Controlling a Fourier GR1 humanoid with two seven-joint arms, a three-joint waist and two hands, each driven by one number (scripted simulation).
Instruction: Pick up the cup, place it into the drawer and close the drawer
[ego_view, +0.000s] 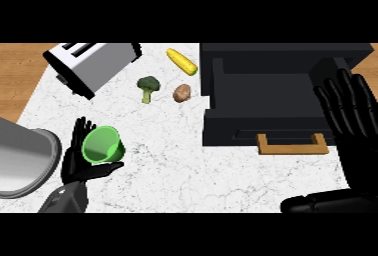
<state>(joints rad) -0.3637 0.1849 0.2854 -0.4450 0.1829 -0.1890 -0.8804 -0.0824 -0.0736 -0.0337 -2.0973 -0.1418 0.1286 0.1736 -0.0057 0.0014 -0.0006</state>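
Counter (170, 170), white marble, items listed left to right.

1. Grey round vessel (22, 160), near left edge; kind unclear, partly cut off by the view.
2. Left hand (74, 162), near left. Fingers rise behind the cup (102, 144) and the thumb (103, 170) is on its near side, but the hand is still open beside the cup. The cup is green, upright with its mouth showing, between the open fingers and thumb. It appears standing rather than lifted. It is well apart from the drawer. Judged: pick-up and carry to the right pending.
3. Toaster (92, 62), far left, set at an angle. Not part of the task.
4. Broccoli (148, 87), potato (181, 92), corn (181, 61): loose at far centre, between the toaster and the drawer. They lie clear of a direct line from cup to drawer.
5. Drawer (244, 132), black, right of centre. It is pulled out toward the near side and its cavity is open from above, ready to receive the cup. Wooden handle (291, 145) on its near face, suited to the closing push.
6. Right hand (347, 107), right edge, beside the drawer. Fingers straight and spread, holding nothing, resting.
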